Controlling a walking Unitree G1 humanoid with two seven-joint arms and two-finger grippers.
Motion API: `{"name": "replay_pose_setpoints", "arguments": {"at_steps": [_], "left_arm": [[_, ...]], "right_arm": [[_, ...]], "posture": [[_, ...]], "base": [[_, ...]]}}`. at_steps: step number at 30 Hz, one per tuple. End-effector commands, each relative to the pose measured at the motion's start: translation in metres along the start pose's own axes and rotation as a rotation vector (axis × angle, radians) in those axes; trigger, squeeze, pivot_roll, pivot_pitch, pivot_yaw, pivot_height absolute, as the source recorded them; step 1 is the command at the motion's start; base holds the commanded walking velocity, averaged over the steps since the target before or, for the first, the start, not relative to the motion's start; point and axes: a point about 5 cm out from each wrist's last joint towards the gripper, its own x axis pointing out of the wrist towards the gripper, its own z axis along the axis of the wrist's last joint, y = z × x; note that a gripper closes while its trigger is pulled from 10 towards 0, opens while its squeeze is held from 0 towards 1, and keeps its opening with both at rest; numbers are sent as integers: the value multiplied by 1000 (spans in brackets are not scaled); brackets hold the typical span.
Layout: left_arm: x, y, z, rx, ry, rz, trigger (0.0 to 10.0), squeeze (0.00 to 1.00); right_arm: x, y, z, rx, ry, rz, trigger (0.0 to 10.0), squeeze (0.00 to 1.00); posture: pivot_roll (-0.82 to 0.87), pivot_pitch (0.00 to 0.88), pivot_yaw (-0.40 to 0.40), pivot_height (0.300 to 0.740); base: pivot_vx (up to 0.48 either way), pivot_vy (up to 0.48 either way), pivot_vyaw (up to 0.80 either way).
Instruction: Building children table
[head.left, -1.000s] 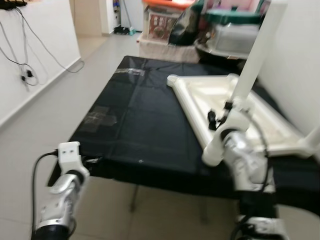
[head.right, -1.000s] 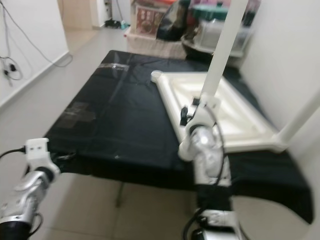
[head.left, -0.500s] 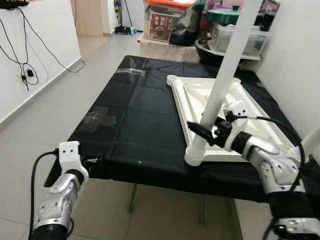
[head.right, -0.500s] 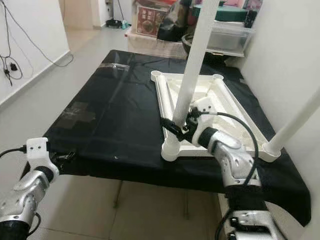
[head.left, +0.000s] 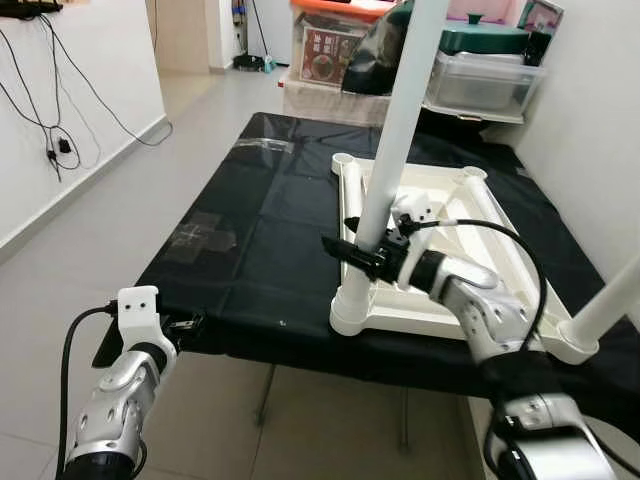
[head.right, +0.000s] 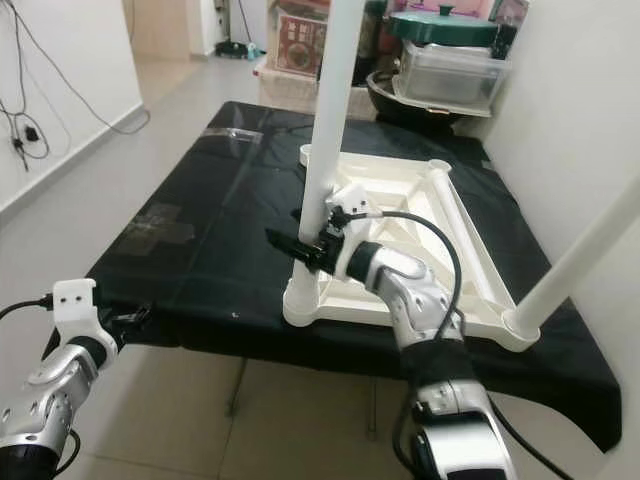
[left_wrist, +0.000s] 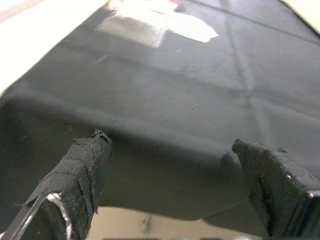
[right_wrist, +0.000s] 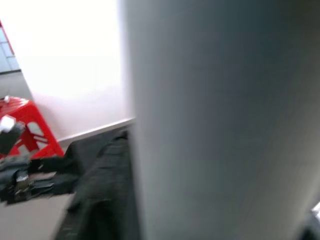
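A white children's tabletop (head.left: 452, 322) lies upside down on a table covered in black cloth (head.left: 260, 215). A white leg (head.left: 396, 130) stands upright in its near left corner socket. My right gripper (head.left: 352, 252) is shut on this leg just above the socket, one black finger crossing in front of it. In the right wrist view the leg (right_wrist: 220, 125) sits very close. A second white leg (head.left: 610, 305) rises slanted from the near right corner. My left gripper (left_wrist: 169, 142) is open, low at the cloth's front left edge (head.left: 188, 325), holding nothing.
Storage boxes (head.left: 325, 55) and a clear bin with a green lid (head.left: 485, 75) crowd the far end. A white wall (head.left: 590, 130) runs close along the right. Cables (head.left: 50, 120) hang on the left wall. Tiled floor (head.left: 90, 220) lies open to the left.
My right gripper has swung left with the leg, and the tabletop's near corner slid left across the black cloth. The left arm has stayed put.
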Motion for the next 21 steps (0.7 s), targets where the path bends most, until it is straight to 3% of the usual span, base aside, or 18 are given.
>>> {"name": "replay_pose_setpoints", "arguments": {"at_steps": [1,2,3,4,6,7,9,10,11,12,13,15,16,18,21], "left_arm": [[-1,0,-6,6,26,3,10000,0],[-1,0,-6,6,26,3,10000,0],[-2,1,-7,7,28,5,10000,0],[-2,1,-7,7,28,5,10000,0],[-3,1,-9,7,32,5,10000,0],[-3,1,-9,7,32,5,10000,0],[-3,-2,-10,5,36,-1,10000,0],[-3,-2,-10,5,36,-1,10000,0],[-3,-3,-11,5,38,-5,10000,0],[-3,-3,-11,5,38,-5,10000,0],[-3,-3,-10,6,40,-7,10000,0],[-3,-3,-10,6,40,-7,10000,0],[-1,-3,-8,9,42,-9,10000,0],[2,-5,-7,9,40,-12,10000,0],[2,-6,-7,9,39,-13,10000,0]], "right_arm": [[-2,-15,-7,-5,43,-190,0,0],[-2,-15,-7,-5,43,-190,0,0],[-9,-29,-18,21,107,-414,0,0],[-9,-29,-18,21,107,-414,0,0],[-32,-47,-38,47,220,-803,0,0],[-32,-47,-38,47,220,-803,0,0],[-54,-44,-50,70,242,-1069,0,0],[-54,-44,-50,70,242,-1069,0,0],[-59,-29,-49,67,217,-1142,0,0],[-59,-29,-49,67,217,-1142,0,0],[-58,-12,-48,86,197,-1173,0,0],[-58,-12,-48,86,197,-1173,0,0],[-44,10,-43,113,150,-1132,10000,0],[-28,16,-37,113,116,-1020,10000,0],[-22,17,-35,108,100,-982,10000,0]], "posture": [[95,0,-127,740],[95,0,-127,740],[91,0,-125,740],[91,0,-125,740],[88,0,-123,740],[88,0,-123,740],[86,0,-113,740],[86,0,-113,740],[83,0,-110,740],[83,0,-110,740],[80,0,-105,740],[80,0,-105,740],[77,0,-95,740],[77,0,-93,740],[77,0,-93,740]], "base": [[0,0,0],[0,0,0],[0,0,0],[0,0,0],[0,0,0],[0,0,0],[0,0,0],[0,0,0],[0,0,0],[0,0,0],[0,0,0],[0,0,0],[0,0,0],[0,0,0],[0,0,0]]}}
